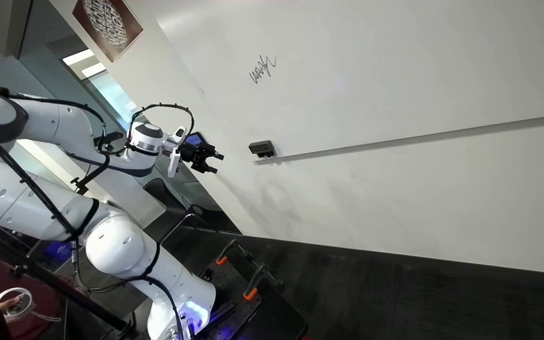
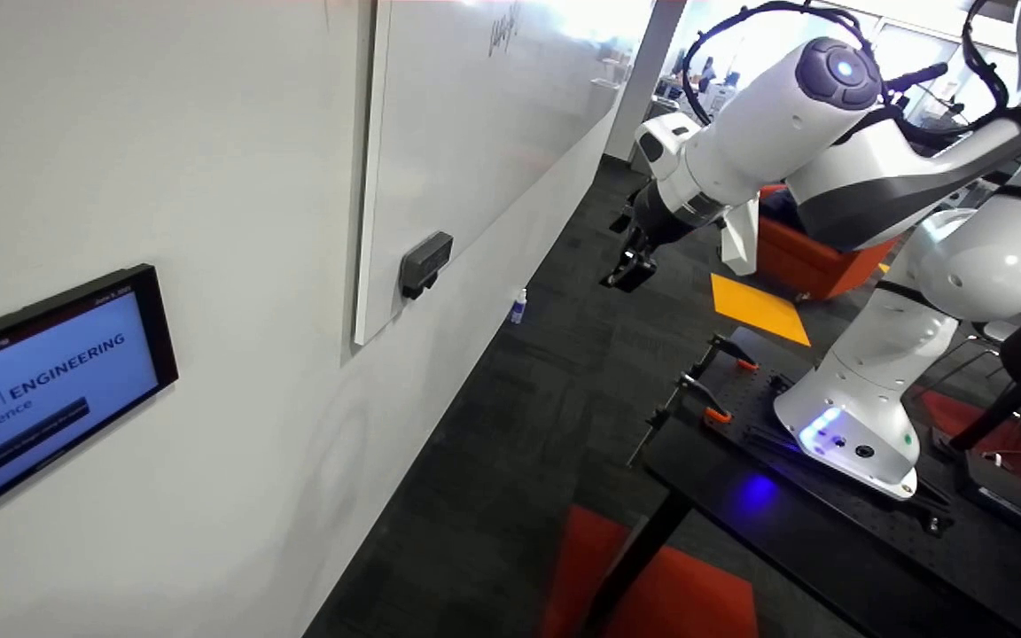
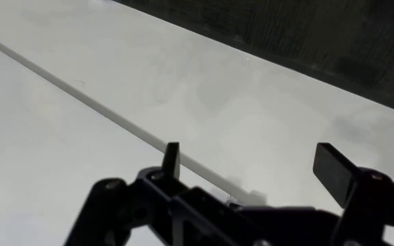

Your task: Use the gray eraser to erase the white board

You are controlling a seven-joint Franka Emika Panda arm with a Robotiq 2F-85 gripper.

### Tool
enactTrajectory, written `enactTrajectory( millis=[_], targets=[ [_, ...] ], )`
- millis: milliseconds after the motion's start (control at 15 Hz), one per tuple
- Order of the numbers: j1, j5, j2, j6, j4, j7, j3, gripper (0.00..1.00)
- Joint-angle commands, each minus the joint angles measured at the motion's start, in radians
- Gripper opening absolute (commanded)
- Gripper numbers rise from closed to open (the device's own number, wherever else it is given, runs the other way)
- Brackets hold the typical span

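Gripper spread wide; eraser up on white board, apart from it.

Around: in an exterior view, screen L of board, small bottle on floor at foot of wall, black table under arm w/ 2 clamps at its edge, lower than gripper. Poster beside board in an exterior view. Dark scribble on board, up from eraser; rail along btm edge. Eraser: on board's face nr low corner in both exterior views, just by rail's end. Gripper off to its side, clear gap btwn; fingers aimed roughly its way in an exterior view. Wrist view: fingers well apart, wall & rail seen btwn.
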Motion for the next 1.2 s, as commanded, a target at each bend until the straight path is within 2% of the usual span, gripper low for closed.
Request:
enactTrajectory(
  millis=[0,133,200,333,467,533,600,667,867,933,1000,1133],
  targets=[
    [0.035,-0.014,0.008,-0.009,0.003,0.008,-0.038,1.0],
    [0.003,-0.158,0.108,-0.018,0.066,0.051,0.01,1.0],
    [-0.052,-0.262,0.171,-0.006,0.099,0.074,0.079,1.0],
    [-0.103,-0.433,0.256,-0.018,0.139,0.112,0.165,1.0],
    [-0.119,-0.602,0.351,-0.03,0.168,0.141,0.202,1.0],
    [-0.111,-0.687,0.409,-0.043,0.185,0.15,0.198,1.0],
    [-0.095,-0.772,0.469,-0.049,0.202,0.16,0.181,1.0],
    [0.018,-0.844,0.523,-0.044,0.213,0.166,0.056,1.0],
    [0.121,-1.002,0.688,-0.036,0.273,0.193,-0.102,1.0],
    [0.163,-1.002,0.725,-0.064,0.302,0.188,-0.146,1.0],
    [0.157,-0.946,0.602,0.009,0.222,0.172,-0.148,1.0],
    [0.192,-0.971,0.69,-0.005,0.27,0.173,-0.198,1.0]
  ],
)
